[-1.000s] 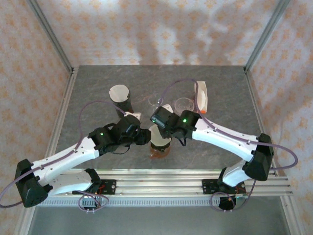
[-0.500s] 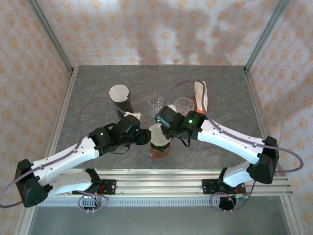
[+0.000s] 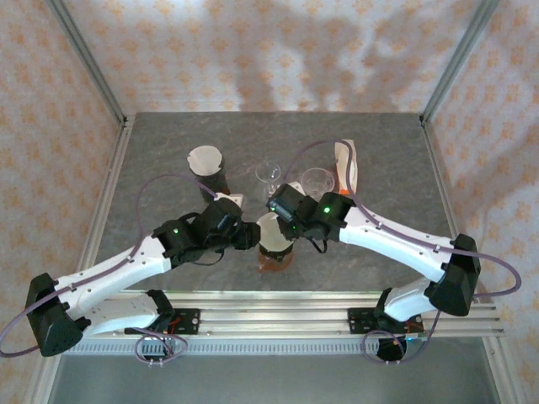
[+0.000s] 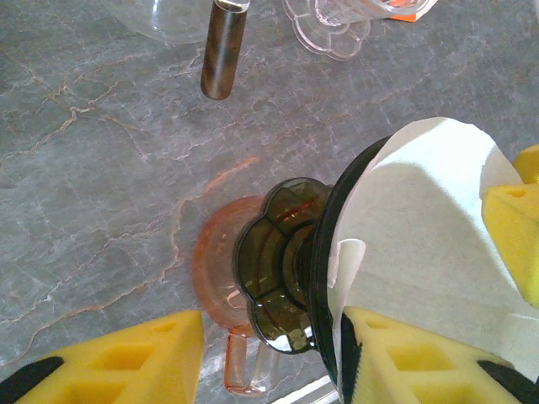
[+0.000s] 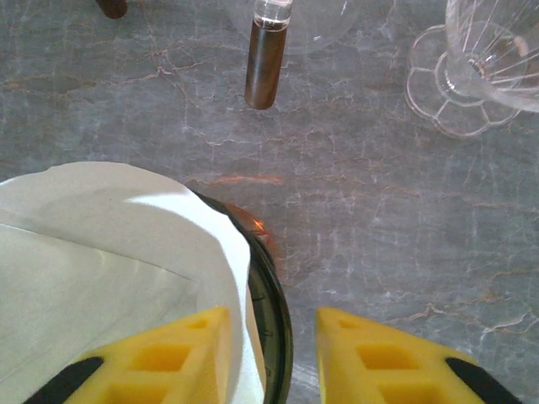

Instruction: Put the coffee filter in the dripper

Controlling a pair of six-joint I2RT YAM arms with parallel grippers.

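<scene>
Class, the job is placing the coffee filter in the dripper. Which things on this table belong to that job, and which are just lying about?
Belong: coffee filter; dripper; orange vessel under the dripper.
Lying about: white cone on a dark stand; glass piece with brown handle; clear fluted glass; white packet.

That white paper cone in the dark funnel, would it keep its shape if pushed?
Probably not: the paper filter looks thin, with a fold and a curled flap, so it would likely crumple. It seems light and pokes past the dripper, so a nudge might shift it.
</scene>
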